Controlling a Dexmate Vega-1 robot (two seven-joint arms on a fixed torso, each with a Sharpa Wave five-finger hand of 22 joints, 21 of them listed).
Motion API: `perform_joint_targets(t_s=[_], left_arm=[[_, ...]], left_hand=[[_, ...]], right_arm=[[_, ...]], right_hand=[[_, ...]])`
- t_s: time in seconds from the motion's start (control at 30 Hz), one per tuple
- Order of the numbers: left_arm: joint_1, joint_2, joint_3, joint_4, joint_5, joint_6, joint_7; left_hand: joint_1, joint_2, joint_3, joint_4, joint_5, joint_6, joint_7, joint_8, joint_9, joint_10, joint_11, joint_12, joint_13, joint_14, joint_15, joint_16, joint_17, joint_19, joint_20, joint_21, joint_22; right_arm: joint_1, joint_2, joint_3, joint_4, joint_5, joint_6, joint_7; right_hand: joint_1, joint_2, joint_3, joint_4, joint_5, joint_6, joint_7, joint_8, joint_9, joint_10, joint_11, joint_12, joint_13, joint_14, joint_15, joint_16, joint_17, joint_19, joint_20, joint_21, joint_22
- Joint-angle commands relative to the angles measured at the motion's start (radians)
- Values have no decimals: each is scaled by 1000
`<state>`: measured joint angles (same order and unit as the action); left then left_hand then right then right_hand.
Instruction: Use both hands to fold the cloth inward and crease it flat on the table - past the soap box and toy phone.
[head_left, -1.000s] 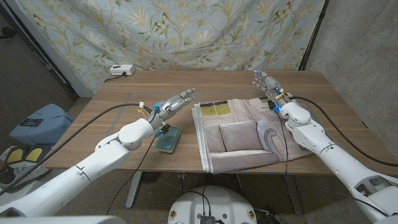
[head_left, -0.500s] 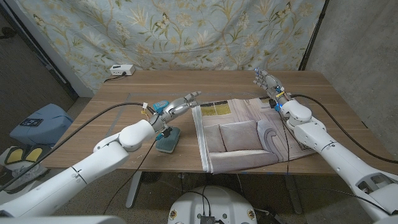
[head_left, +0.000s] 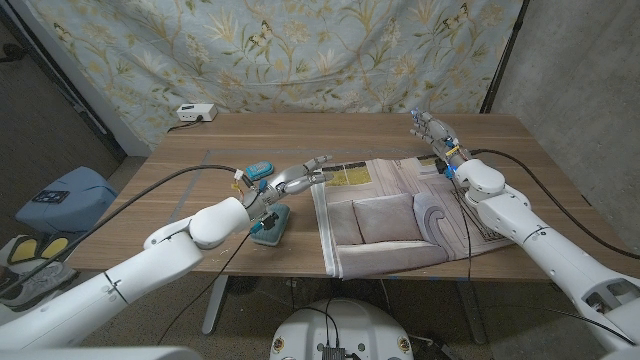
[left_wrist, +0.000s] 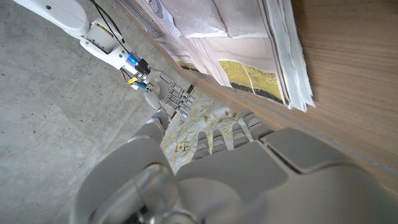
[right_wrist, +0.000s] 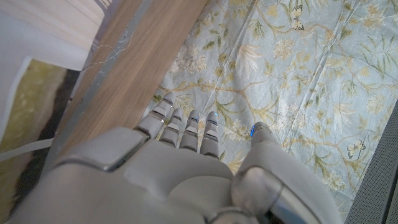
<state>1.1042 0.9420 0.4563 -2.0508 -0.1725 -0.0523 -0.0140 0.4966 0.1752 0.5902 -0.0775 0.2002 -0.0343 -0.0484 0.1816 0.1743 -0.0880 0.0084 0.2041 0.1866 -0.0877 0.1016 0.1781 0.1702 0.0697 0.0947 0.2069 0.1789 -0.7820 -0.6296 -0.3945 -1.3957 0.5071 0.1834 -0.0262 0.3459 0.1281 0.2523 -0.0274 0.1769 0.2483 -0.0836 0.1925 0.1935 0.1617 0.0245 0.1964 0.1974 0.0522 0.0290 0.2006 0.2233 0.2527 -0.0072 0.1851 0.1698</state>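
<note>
The folded cloth (head_left: 395, 212), pale with a yellow patch at its far left corner, lies at the table's middle right. My left hand (head_left: 302, 177) is open, its fingers stretched out just short of the cloth's far left corner (left_wrist: 258, 78). My right hand (head_left: 432, 133) is open with its fingers straight, above the table at the cloth's far right corner (right_wrist: 28, 93). A teal soap box (head_left: 268, 228) lies near the front edge, under my left forearm. A small blue object, probably the toy phone (head_left: 260, 168), shows behind my left wrist. My right hand (left_wrist: 163, 99) also shows in the left wrist view.
A white power box (head_left: 195, 113) sits at the table's (head_left: 180, 200) far left. A floral backdrop (head_left: 300, 50) hangs behind. Black cables run along both arms. A blue bag (head_left: 58, 198) lies on the floor at left.
My left hand has reached right, toward the cloth's far left corner, uncovering the small blue object behind the wrist. My right hand has shifted slightly right. The cloth has not moved.
</note>
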Motion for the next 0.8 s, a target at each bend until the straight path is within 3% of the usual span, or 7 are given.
perform_joint_targets(t_s=[0.03,0.33,0.53,0.7,0.8], left_arm=[[4,35,12,-45,22,16,-55],[-14,60,28,-65,68,26,-97],[-11,85,32,-84,91,35,-119],[-9,101,34,-97,93,40,-143],[-6,108,35,-106,103,40,-147]], left_hand=[[4,-3,-3,-6,9,-3,1,0,5,-17,3,-5,3,-23,15,-5,2,-13,9,-5,3],[-2,-4,-10,-3,8,-7,3,-1,5,-27,1,-7,4,-31,15,-4,3,-22,12,-8,3],[-28,-15,-35,8,4,-37,-10,-8,4,-67,-5,-16,4,-66,13,-8,5,-42,11,-12,4],[-74,-20,-65,35,-2,-63,-18,-9,4,-99,-10,-19,3,-96,19,-5,10,-79,18,-20,4],[-102,-26,-81,49,-4,-96,-17,-12,4,-133,9,-23,3,-120,27,-6,10,-114,31,-25,5]], right_arm=[[-26,-50,14,-54,-13,-52,-21],[-22,-67,4,-59,-35,-79,-25],[-21,-94,-9,-88,-76,-129,-50],[-16,-125,-23,-122,-109,-194,-62],[-19,-138,-24,-133,-124,-206,-67]], right_hand=[[-6,0,-1,-3,6,3,1,3,1,-1,3,5,5,0,1,7,-1,-12,-2,-2,2],[-8,0,0,-4,7,3,2,4,1,-2,-1,4,5,-4,-1,5,-3,-17,-2,-2,2],[-8,0,1,-5,8,2,2,3,1,-3,-3,4,5,-7,-1,3,-4,-23,-3,-3,2],[-10,0,1,-5,8,-2,1,2,1,-6,-4,3,5,-14,2,1,-5,-32,-4,-5,2],[-11,0,2,-6,8,-7,1,0,0,-9,-3,2,5,-16,2,0,-5,-35,-3,-5,1]])
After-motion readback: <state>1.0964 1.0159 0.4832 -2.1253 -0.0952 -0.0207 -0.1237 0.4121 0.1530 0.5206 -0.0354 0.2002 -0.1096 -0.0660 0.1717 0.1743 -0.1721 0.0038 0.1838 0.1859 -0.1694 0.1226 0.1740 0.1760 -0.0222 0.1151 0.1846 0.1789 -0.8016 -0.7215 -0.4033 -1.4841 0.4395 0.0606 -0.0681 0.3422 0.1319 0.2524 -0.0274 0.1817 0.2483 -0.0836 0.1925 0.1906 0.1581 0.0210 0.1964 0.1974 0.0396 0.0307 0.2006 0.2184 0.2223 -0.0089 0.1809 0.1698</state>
